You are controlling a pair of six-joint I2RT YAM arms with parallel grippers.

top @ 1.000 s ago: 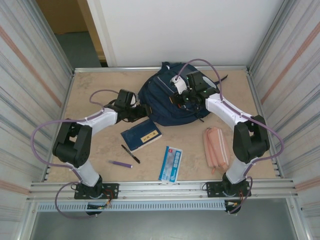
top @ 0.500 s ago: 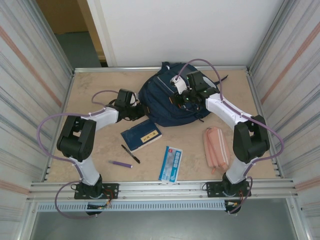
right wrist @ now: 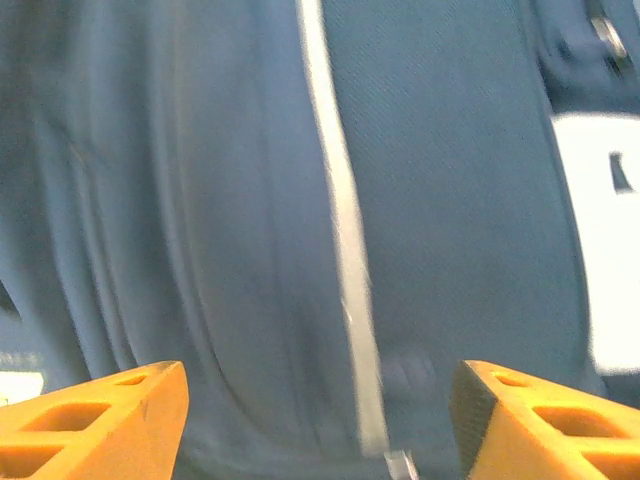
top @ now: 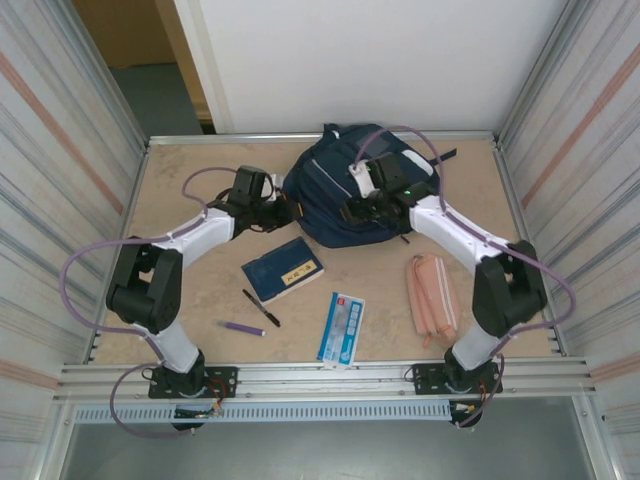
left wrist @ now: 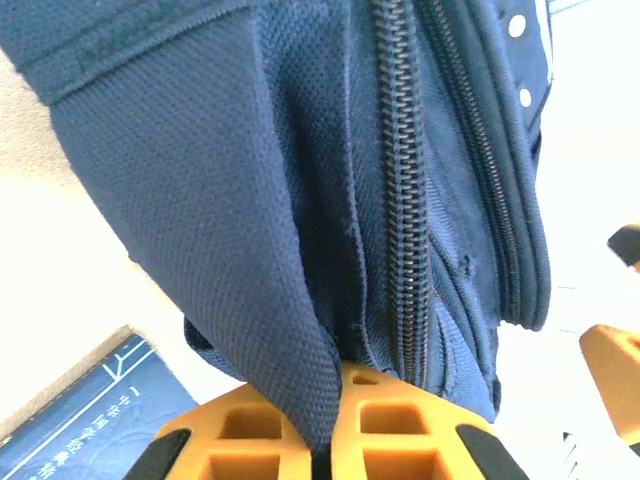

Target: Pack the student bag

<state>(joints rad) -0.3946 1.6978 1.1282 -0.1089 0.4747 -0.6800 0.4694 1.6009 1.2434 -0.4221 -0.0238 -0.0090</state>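
**Grip on one side, slack on the other**

Navy cloth is caught in the left end effector [left wrist: 325, 440], which is clenched on a fold at the edge of the student bag [left wrist: 250, 180]. Its wrist view shows the fold wedged between the orange fingers [left wrist: 230, 440], a zipper [left wrist: 405, 200] just beside it, and a corner of the blue notebook [left wrist: 80, 425] below. The top view gives none of that detail, but places the grip on the bag's left side.

The right end effector [right wrist: 318, 420] is released. Its blurred wrist view shows orange fingers spread wide with bag cloth and a pale stripe [right wrist: 340, 250] beyond them, nothing grasped. From above it hangs over the bag's front.

The bag sits at the rear middle of the worktop [top: 190, 170]. Nearer the arms lie the notebook, a black pen [top: 260, 307], a purple marker [top: 243, 328], a blue-and-white packet [top: 341, 328] and a pink pencil case [top: 432, 296].
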